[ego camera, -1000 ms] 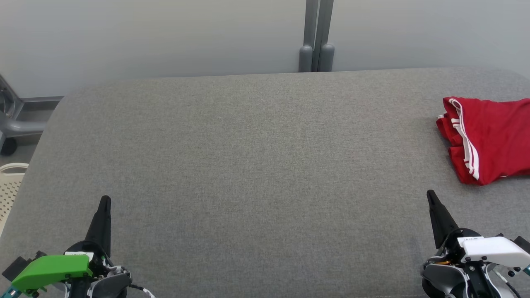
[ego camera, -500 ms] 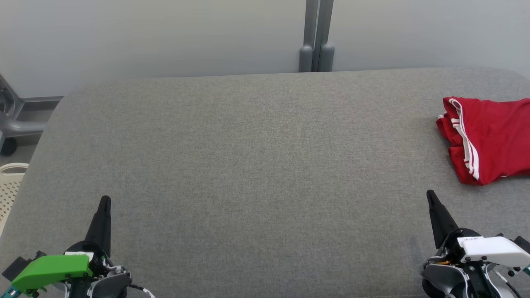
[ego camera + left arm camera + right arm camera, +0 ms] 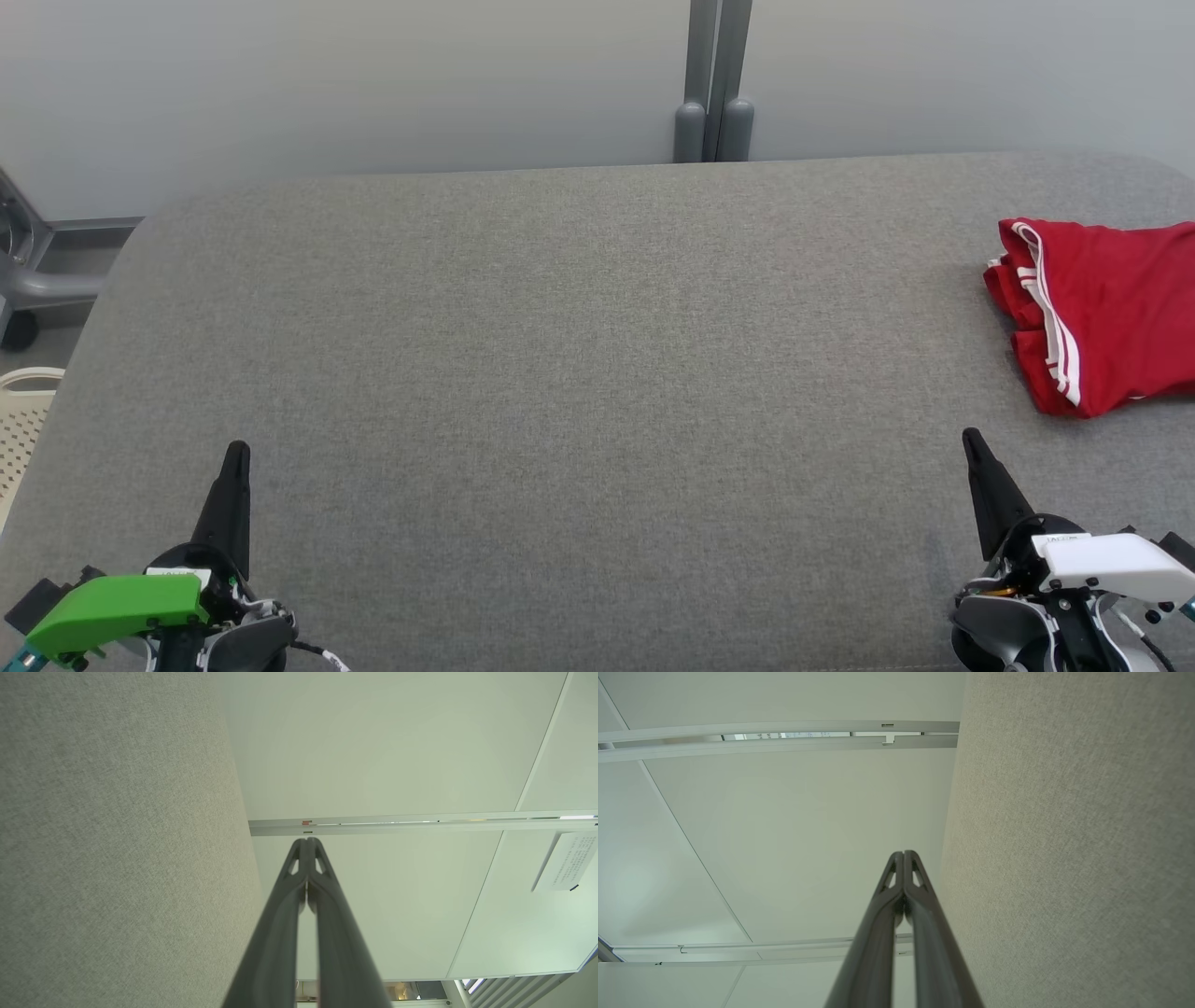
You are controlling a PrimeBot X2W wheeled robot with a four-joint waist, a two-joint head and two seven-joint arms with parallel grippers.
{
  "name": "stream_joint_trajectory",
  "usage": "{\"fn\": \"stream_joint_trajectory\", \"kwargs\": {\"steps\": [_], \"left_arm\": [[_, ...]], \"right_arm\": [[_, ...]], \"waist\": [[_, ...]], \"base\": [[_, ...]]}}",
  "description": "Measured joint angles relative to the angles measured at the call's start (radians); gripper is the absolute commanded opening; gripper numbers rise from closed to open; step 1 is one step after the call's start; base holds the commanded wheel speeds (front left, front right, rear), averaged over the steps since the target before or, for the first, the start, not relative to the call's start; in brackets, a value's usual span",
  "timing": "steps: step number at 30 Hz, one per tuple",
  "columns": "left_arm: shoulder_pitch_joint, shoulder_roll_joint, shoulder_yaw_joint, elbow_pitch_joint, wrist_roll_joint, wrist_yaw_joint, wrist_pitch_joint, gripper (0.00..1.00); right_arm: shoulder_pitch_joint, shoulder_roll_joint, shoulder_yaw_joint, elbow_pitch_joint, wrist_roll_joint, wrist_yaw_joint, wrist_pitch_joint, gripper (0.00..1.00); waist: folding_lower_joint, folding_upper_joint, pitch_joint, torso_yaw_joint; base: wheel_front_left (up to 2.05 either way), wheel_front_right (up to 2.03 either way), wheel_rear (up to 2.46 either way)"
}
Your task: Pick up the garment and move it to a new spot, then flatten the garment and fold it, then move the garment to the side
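Red garment (image 3: 1111, 313) with white stripes lies folded over at right edge of grey bench (image 3: 579, 373), partly cut off by frame. Left hand (image 3: 236, 450) at lower left, fingers pressed together, holding nothing; left wrist view shows tips touching. Right hand (image 3: 971, 437) at lower right, likewise closed and empty, near garment but apart from it. Pale perforated basket (image 3: 23, 420) beside bench's left edge. Grey post (image 3: 714, 84) behind far edge.

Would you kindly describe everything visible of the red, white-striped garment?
The red, white-striped garment looks like soft, thin fabric, folded into a slightly rumpled bundle, its layered striped hems facing left. It lies flat at the right of the grey fabric-covered surface, cut off by the head view's edge. Only that surface touches it.
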Motion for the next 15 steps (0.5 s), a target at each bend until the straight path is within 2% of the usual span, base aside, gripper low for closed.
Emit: {"fn": "stream_joint_trajectory", "kwargs": {"steps": [15], "left_arm": [[0.000, 0.000, 0.000, 0.000, 0.000, 0.000, 0.000, 0.00]], "right_arm": [[0.000, -0.003, 0.004, 0.000, 0.002, 0.000, -0.003, 0.00]], "waist": [[0.0000, 0.0000, 0.000, 0.000]], "base": [[0.00, 0.00, 0.00]]}}
